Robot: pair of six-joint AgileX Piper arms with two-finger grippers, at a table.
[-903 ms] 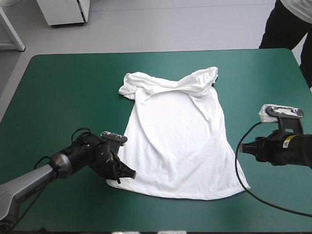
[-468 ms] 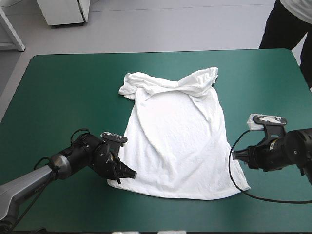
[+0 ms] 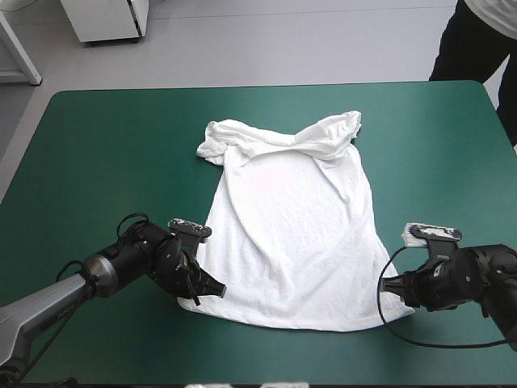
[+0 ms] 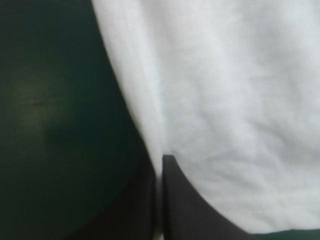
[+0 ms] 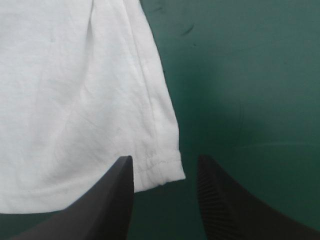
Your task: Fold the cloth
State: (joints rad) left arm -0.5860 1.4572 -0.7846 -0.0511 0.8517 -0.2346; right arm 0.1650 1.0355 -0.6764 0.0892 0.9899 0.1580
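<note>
1. We saw the left gripper (image 3: 212, 287) pinched closed on the T-shirt (image 3: 295, 242) at its near left hem corner.
2. The right gripper (image 5: 165, 159) stood spread, the near right hem corner below the gap, ungripped.
3. Beyond, the T-shirt lay flat on the teal-green table (image 3: 105, 145), sleeves bunched toward the far edge.

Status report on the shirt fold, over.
Left gripper shut on the T-shirt's near-left hem corner. Right gripper open, near-right corner below its fingers. T-shirt spread flat, collar end bunched. Nothing in the way.
</note>
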